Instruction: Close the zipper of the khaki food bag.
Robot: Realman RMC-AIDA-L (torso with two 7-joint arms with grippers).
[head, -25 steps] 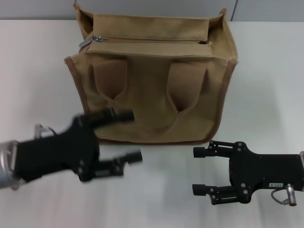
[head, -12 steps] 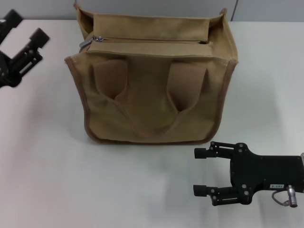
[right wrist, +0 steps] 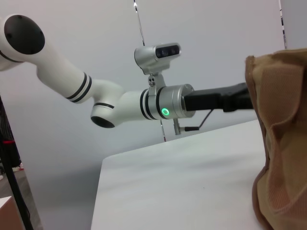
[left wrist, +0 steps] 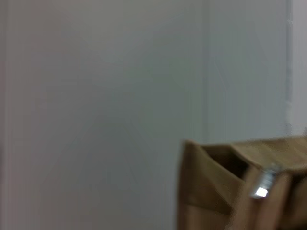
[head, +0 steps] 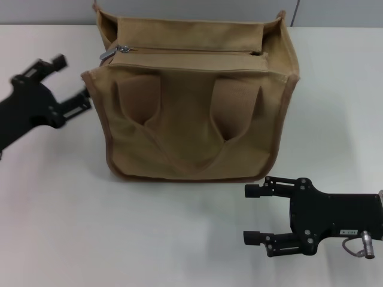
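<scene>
The khaki food bag (head: 197, 113) stands upright in the middle of the table, a loop handle facing me. The zipper (head: 191, 52) runs across its top panel, and the silver slider with its pull tab (head: 114, 52) sits at the bag's left end. The slider also shows in the left wrist view (left wrist: 263, 184). My left gripper (head: 70, 81) is open, to the left of the bag near its upper left corner, and holds nothing. My right gripper (head: 252, 214) is open and empty on the table in front of the bag's right side.
The white table (head: 66, 227) stretches around the bag. A grey wall (head: 179, 9) stands behind it. The right wrist view shows my left arm (right wrist: 144, 103) reaching toward the bag's edge (right wrist: 280, 139).
My left gripper swung from the front left of the bag up to the far left, then came back toward the bag's upper left corner. The right gripper and the bag have not moved.
</scene>
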